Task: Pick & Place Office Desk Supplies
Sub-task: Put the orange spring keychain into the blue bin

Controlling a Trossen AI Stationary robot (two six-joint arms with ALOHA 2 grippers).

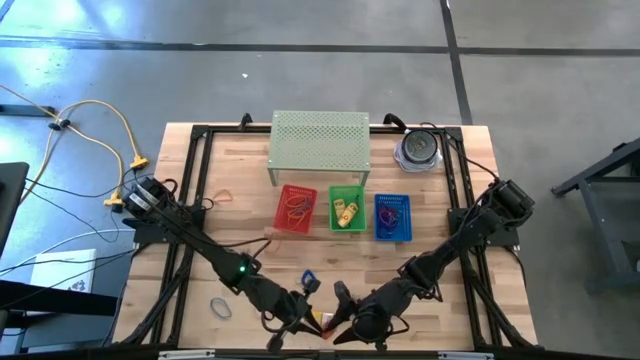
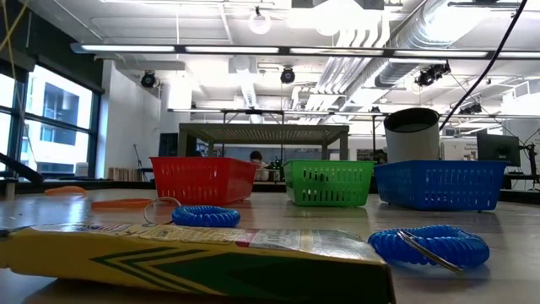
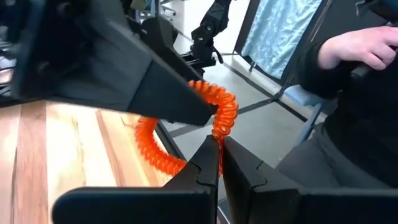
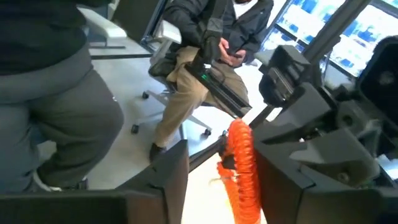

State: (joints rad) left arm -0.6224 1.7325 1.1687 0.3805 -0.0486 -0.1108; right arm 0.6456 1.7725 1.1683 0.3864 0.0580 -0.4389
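**Orange coil pinched at the table's near edge**

The left gripper (image 3: 219,149) is raised at the front edge of the pale wooden slat table (image 1: 180,290), its dark angular fingers (image 3: 199,165) drawn nearly together on an orange spiral coil band (image 3: 225,115). The coil is glossy, ribbed plastic, curving in a loop out over the table's edge.

The right gripper (image 4: 214,171) faces it from just beside, fingers partly open, the same orange coil band standing between them without visible contact. In the high view the two grippers nearly meet above the front rail.

Other supplies, low view: two blue spiral coil loops (image 2: 206,215) (image 2: 429,245) lie flat on the wood, the nearer one crossed by a thin metal clip. A long yellow cardboard box with green stripes (image 2: 194,257) fills the foreground and blocks much of the table. A pale translucent ring (image 1: 220,308) lies by the left arm.

Well back stand three mesh plastic baskets in a row: red (image 1: 296,209), green (image 1: 347,208) holding yellow pieces, blue (image 1: 393,217). Behind them is a perforated pale green metal shelf (image 1: 320,140) and a grey round container (image 1: 418,148).

Seated people in dark clothing show beyond the table in both wrist views.
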